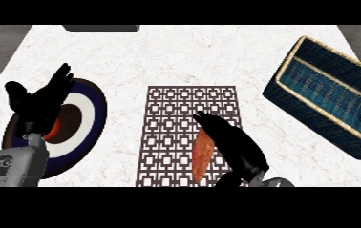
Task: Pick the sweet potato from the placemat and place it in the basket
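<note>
- The sweet potato lies on the placemat, in the mat's lower right part.
- It is long and narrow, an orange-brown spindle. Its long axis runs almost straight up and down the head view, along the mat's long sides.
- The far end leans slightly right and the near end slightly left. The near tip points toward the robot and reaches close to the mat's lower edge.
- The right hand comes in from the lower edge and sits over the mat's right side, against the potato's right flank and hiding part of it.
- Its fingers are stretched out, slanting up and left past the potato's far end. None wraps the potato's bare left side, so the hand is spread rather than clamped.
- The basket stands well to the right of the mat at the counter's right edge. It is dark blue with a tan rim, turned at an angle, and nothing shows inside it.
- The left hand rests at the view's left, fingers up and apart, over a ringed plate that lies left of the mat.
- A dark grey block sits at the far edge of the white counter.
</note>
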Controlling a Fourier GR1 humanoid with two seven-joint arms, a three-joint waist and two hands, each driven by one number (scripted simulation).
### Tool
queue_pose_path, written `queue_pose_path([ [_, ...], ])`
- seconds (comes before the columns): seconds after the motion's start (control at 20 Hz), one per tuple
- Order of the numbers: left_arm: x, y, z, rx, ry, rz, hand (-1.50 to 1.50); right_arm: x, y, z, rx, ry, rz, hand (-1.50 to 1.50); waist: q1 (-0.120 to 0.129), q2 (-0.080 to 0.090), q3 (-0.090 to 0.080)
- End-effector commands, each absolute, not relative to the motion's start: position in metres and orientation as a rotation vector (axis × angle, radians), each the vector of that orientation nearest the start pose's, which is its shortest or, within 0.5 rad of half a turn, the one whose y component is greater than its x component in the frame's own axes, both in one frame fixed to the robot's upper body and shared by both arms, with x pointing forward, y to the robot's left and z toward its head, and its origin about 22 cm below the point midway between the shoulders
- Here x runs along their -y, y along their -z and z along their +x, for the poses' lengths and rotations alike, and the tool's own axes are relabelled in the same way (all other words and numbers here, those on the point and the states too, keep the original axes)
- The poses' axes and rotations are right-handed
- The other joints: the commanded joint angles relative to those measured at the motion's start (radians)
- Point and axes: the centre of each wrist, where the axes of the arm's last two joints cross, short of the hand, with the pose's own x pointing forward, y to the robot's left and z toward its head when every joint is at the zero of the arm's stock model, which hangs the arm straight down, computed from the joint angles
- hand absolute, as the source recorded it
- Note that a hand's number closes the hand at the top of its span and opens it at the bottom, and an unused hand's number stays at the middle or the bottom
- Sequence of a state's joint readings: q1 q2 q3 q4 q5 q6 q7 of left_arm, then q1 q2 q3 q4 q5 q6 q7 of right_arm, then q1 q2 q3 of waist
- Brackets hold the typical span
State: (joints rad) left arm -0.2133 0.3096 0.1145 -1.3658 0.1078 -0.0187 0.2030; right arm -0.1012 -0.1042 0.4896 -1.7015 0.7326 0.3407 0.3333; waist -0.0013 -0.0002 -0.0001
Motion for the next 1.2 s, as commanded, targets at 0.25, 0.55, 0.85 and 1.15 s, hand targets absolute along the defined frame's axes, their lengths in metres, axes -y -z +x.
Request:
queue_pose_path([
  [0.25, -0.327, -0.046, 0.289, 1.383, 0.091, 0.18, 0.0, 0.09, -0.021, 0.256, 1.284, -1.405, -0.354, 1.5, 0.01, 0.001, 0.0],
  [0.55, -0.306, -0.034, 0.305, 1.366, 0.076, 0.181, 0.0, 0.103, -0.009, 0.244, 1.306, -1.406, -0.349, 1.5, 0.0, 0.001, 0.0],
  [0.85, -0.325, -0.024, 0.288, 1.397, 0.073, 0.191, 0.0, 0.092, 0.0, 0.239, 1.298, -1.428, -0.329, 1.5, 0.002, 0.001, 0.0],
  [1.15, -0.311, -0.041, 0.292, 1.384, 0.1, 0.18, 0.0, 0.065, -0.042, 0.233, 1.114, -0.922, -0.69, 1.5, 0.02, -0.003, -0.001],
])
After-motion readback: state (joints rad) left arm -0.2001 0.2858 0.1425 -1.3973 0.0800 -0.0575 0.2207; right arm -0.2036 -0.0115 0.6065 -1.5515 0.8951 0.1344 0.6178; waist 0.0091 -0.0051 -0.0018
